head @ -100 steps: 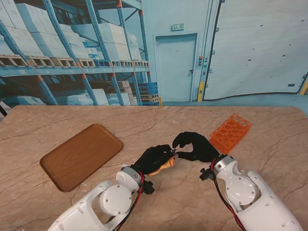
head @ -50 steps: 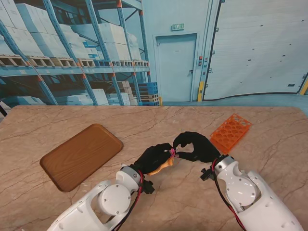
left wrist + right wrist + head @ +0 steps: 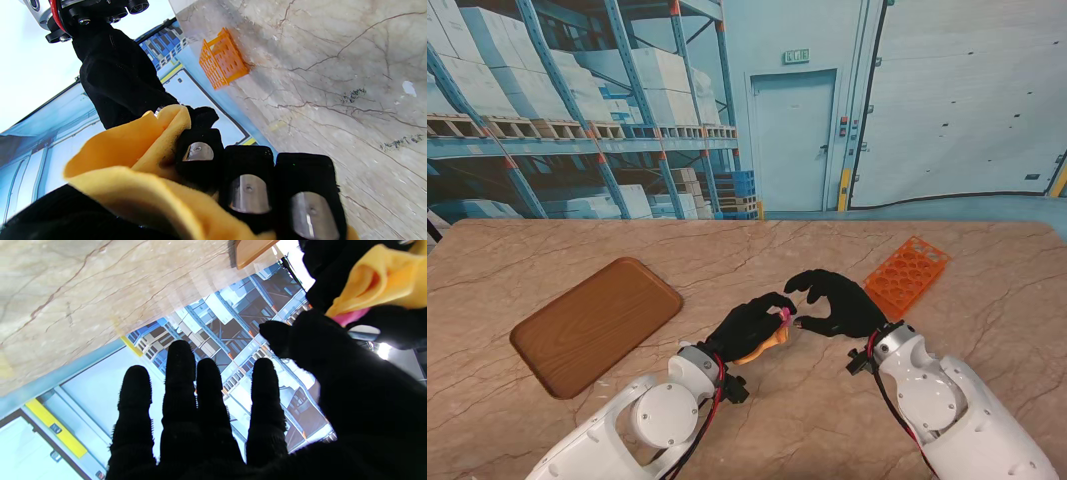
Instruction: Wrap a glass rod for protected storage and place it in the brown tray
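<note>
Left hand [image 3: 749,328]: you see it closed around a yellow cloth [image 3: 140,156], pink tip [image 3: 783,315] showing; rod itself hidden.
Right hand [image 3: 832,304]: fingers spread, holding nothing, just beside the cloth.
Brown tray [image 3: 595,323]: well left, bare.
Orange rack [image 3: 906,274]: farther right.

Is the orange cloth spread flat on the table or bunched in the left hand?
Bunched: the orange cloth is folded and clamped by the black-gloved left hand, off the marble table.
</note>
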You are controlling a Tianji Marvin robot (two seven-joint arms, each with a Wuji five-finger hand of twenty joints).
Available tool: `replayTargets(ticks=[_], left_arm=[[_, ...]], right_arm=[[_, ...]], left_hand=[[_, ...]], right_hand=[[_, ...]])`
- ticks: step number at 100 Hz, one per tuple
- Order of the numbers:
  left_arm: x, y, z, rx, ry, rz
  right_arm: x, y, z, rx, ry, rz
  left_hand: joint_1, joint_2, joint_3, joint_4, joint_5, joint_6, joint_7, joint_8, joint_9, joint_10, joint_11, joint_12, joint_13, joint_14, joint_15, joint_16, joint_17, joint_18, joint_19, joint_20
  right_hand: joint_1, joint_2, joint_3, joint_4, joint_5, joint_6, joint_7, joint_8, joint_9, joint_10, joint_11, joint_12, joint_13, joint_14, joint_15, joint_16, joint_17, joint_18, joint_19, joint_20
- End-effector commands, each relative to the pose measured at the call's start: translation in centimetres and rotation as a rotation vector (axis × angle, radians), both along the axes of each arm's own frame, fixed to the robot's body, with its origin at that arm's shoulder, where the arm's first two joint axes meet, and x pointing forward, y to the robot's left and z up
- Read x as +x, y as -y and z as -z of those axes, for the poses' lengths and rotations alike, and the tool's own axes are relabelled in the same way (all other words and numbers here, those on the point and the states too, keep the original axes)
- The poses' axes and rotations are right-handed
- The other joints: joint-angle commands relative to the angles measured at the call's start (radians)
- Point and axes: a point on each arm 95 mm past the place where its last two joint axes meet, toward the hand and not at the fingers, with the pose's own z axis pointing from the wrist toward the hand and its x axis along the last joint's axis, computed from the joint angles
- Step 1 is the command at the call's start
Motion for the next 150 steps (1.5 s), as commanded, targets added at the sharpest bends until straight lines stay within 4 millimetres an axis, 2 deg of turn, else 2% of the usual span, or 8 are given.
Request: replayTargets(ticks=[1, 22, 43, 54, 60, 66, 78, 150], left_arm=[[-0.3, 0.2, 0.1, -0.013, -0.006, 0.003], [-0.2, 0.0, -0.1, -0.021, 0.010, -0.002], [0.0, -0.4, -0.3, -0.031, 0.038, -0.019], [0.1, -0.6, -0.4, -0.035, 0.047, -0.030], [0.2, -0.7, -0.4, -0.036, 0.045, -0.032], [0.1, -0.7, -0.5, -0.038, 0.045, -0.032], [0.1, -0.8, -0.5, -0.041, 0.047, -0.028], [0.1, -0.6, -0.5, -0.040, 0.034, -0.017]], right_arm=[[-0.3, 0.0, -0.1, 0.010, 0.005, 0.000], [-0.8, 0.4, -1.4, 0.010, 0.085, 0.010], [-1.1, 0.3, -2.1, 0.030, 0.118, 0.027], [-1.2, 0.1, -2.2, 0.031, 0.131, 0.033], [-1.3, 0.0, -2.2, 0.032, 0.140, 0.035], [-1.3, -0.2, -2.1, 0.030, 0.144, 0.030], [-1.3, -0.5, -2.0, 0.023, 0.149, 0.020], [-0.2, -3.0, -1.5, 0.051, 0.121, -0.045]], left_hand=[[0.043, 0.003, 0.046, 0.096, -0.045, -0.042, -0.040, -0.014, -0.017, -0.020, -0.017, -0.011, 0.024, 0.026, 0.053, 0.027, 0.022, -0.067, 0.252, 0.015], [0.055, -0.032, 0.077, 0.093, -0.113, -0.059, -0.064, -0.026, -0.034, -0.008, -0.046, -0.038, 0.024, 0.023, 0.049, 0.033, 0.023, -0.075, 0.252, 0.017], [0.068, -0.052, 0.081, 0.019, -0.125, -0.033, -0.018, -0.015, -0.040, -0.003, -0.071, -0.079, 0.024, 0.013, 0.040, 0.045, 0.023, -0.085, 0.252, 0.017], [0.078, -0.063, 0.062, -0.015, -0.102, 0.024, 0.200, 0.094, -0.024, -0.012, -0.069, -0.089, 0.024, 0.015, 0.037, 0.047, 0.023, -0.078, 0.252, 0.021], [0.058, -0.165, 0.164, -0.143, -0.112, 0.032, 0.303, 0.078, -0.022, -0.009, -0.069, -0.090, 0.024, 0.017, 0.034, 0.050, 0.023, -0.075, 0.252, 0.023], [0.076, -0.322, 0.280, -0.327, -0.102, 0.040, 0.419, 0.134, -0.017, -0.001, -0.070, -0.090, 0.024, 0.018, 0.034, 0.051, 0.023, -0.071, 0.252, 0.028], [0.097, -0.407, 0.346, -0.470, -0.094, 0.030, 0.484, 0.238, -0.011, 0.007, -0.070, -0.088, 0.024, 0.021, 0.031, 0.053, 0.022, -0.064, 0.252, 0.035], [0.112, -0.417, 0.330, -0.496, -0.097, 0.019, 0.463, 0.262, -0.002, -0.020, -0.030, -0.046, 0.024, 0.003, 0.032, 0.058, 0.024, -0.085, 0.252, 0.039]], right_hand=[[-0.009, -0.011, 0.006, 0.033, -0.040, 0.011, -0.017, 0.003, -0.043, -0.021, -0.003, 0.000, -0.027, -0.029, -0.003, 0.009, -0.008, -0.031, -0.013, 0.027], [0.003, 0.003, 0.026, 0.039, -0.006, -0.014, 0.004, 0.010, -0.040, -0.017, 0.011, -0.003, -0.017, -0.030, 0.004, 0.007, -0.003, -0.031, -0.004, 0.026], [0.007, 0.011, 0.042, 0.035, 0.121, -0.128, 0.059, 0.038, 0.009, -0.010, 0.018, -0.007, 0.001, -0.018, 0.008, 0.005, 0.000, -0.022, 0.001, 0.021], [0.009, 0.010, 0.041, 0.026, 0.136, -0.148, 0.061, 0.042, 0.032, -0.011, 0.021, -0.006, 0.009, -0.016, 0.011, 0.007, 0.003, -0.020, 0.003, 0.019], [0.014, 0.004, 0.038, 0.013, 0.144, -0.158, 0.064, 0.039, 0.044, -0.009, 0.024, -0.004, 0.016, -0.014, 0.015, 0.009, 0.006, -0.019, 0.005, 0.019], [0.019, 0.002, 0.035, -0.008, 0.154, -0.166, 0.069, 0.027, 0.054, -0.011, 0.025, -0.002, 0.019, -0.012, 0.020, 0.012, 0.007, -0.018, 0.007, 0.018], [0.033, -0.006, 0.032, -0.049, 0.179, -0.187, 0.101, -0.020, 0.079, -0.009, 0.027, 0.003, 0.029, -0.010, 0.027, 0.016, 0.011, -0.015, 0.012, 0.014], [0.144, 0.166, -0.029, -0.108, 0.336, -0.260, 0.295, -0.126, 0.171, -0.031, 0.061, 0.002, 0.064, -0.016, 0.068, 0.021, 0.026, -0.020, 0.058, 0.004]])
